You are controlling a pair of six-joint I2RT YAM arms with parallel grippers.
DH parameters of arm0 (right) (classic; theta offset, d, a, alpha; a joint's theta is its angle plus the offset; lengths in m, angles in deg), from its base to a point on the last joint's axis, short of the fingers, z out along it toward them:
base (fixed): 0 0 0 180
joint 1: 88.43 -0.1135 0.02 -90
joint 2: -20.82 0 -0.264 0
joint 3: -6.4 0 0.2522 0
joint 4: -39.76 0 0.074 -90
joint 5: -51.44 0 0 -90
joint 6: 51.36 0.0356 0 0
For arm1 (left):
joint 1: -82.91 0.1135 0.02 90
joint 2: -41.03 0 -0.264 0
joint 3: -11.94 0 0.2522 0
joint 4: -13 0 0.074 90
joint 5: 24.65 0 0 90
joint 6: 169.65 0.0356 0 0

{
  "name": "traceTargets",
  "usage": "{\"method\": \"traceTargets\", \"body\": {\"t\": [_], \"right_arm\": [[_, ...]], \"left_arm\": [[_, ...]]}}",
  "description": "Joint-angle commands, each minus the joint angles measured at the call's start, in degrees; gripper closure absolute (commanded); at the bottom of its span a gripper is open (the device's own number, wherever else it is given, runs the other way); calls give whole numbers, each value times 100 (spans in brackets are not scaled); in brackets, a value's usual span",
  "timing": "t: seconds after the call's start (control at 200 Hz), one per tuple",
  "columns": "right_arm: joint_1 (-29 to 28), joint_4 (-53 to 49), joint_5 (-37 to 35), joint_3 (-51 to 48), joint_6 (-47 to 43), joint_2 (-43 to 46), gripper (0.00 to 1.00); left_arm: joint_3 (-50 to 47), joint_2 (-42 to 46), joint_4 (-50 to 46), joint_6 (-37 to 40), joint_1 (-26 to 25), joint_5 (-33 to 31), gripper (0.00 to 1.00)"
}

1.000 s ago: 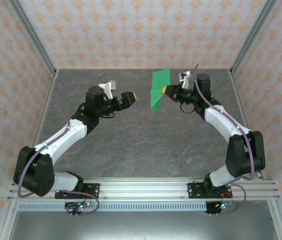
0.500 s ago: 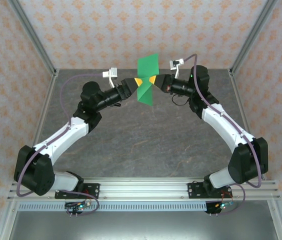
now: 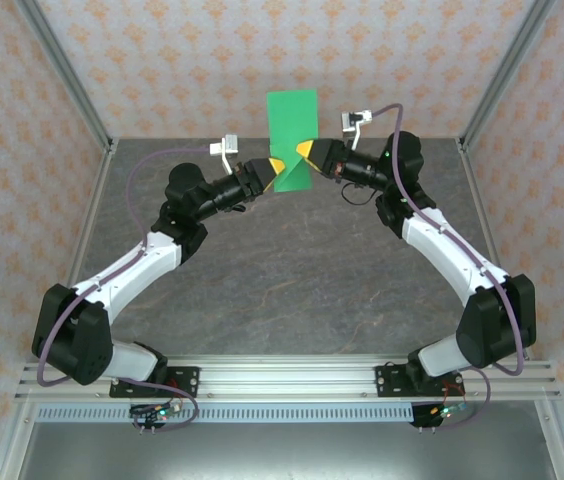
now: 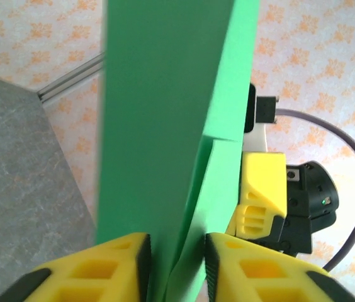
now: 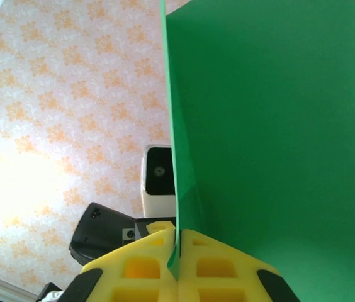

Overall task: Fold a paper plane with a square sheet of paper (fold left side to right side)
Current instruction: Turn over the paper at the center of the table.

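Holding the green paper [image 3: 292, 130] upright in the air, upper centre of frame, above the table's [image 3: 282, 270] far edge. Pinching it tight in the right jaws; closing the left jaws, spread a second ago, onto its layers. Likely securing a two-sided grip for folding.

the square sheet of paper [image 3: 292, 125]: bright green, plain, no print on either face.
left gripper [image 3: 276, 166], right gripper [image 3: 305, 150]: yellow fingers on black bodies.
left arm [image 3: 127, 275], right arm [image 3: 447, 250]: white links, black joints.
cables [image 3: 132, 185]: dull purple.
surface [image 3: 282, 270]: dark grey, mottled like stone.
walls [image 3: 262, 50]: pale cream-pink, repeating orange floral motif.
frame rails [image 3: 292, 375]: silver metal.
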Motion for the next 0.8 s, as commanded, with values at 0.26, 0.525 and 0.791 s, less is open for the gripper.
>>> {"method": "traceTargets", "body": {"t": [0.26, 0.525, 0.791], "right_arm": [[61, -4259, -1799, 677, -3011, 564, 43], [86, -6454, -6249, 721, -3617, 1005, 25], [90, -6255, -8179, -96, -3568, 2163, 12]], "left_arm": [[359, 853, -3140, 2539, -303, -1113, 86], [1237, 444, -6686, 4663, -1768, -4742, 99], [2717, -1578, -9299, 3555, -2798, -7992, 100]]}}
